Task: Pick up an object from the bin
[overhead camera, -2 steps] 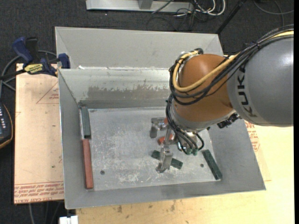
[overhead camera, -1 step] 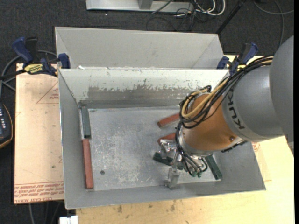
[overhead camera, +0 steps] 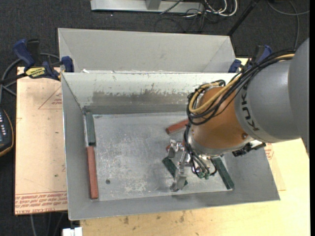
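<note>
Jaws low over the bin's point(overhead camera: 128, 151) near-right floor, dark green bar point(overhead camera: 170, 165) just left of them. Can't tell if apart or together. Best, imo: centre over bar, straddle its narrow width, then close.

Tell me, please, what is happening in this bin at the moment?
The robot arm reaches in from the right, and its pincer hangs low near the front wall of the grey metal bin. A short dark green flat stick lies beside it, and a second dark green stick further right. A reddish-brown bar and a grey bar rest along the left wall. Whether the pincer grips anything, I cannot tell.
</note>
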You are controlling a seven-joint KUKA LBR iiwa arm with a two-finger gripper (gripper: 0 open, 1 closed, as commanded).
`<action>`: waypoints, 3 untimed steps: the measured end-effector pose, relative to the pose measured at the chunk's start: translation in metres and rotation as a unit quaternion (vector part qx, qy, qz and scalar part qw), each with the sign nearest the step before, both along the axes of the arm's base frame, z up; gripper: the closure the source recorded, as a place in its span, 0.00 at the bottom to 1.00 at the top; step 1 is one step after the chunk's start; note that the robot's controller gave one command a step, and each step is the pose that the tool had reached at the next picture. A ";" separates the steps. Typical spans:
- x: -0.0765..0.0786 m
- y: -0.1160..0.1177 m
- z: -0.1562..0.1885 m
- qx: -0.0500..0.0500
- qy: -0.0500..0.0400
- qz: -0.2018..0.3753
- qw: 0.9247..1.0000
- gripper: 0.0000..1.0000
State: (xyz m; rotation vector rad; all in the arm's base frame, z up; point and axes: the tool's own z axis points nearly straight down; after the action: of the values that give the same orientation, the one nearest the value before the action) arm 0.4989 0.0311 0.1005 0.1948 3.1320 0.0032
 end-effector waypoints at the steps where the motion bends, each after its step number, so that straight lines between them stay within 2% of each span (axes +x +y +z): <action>1: 0.002 -0.015 -0.001 0.000 0.001 -0.012 1.000 0.00; 2: 0.008 -0.004 -0.032 0.000 0.003 -0.057 0.998 0.00; 3: 0.008 -0.003 -0.032 0.000 0.002 -0.057 0.998 0.00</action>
State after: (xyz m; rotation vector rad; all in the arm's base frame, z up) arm 0.5065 0.0278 0.0685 0.3727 3.1206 0.0017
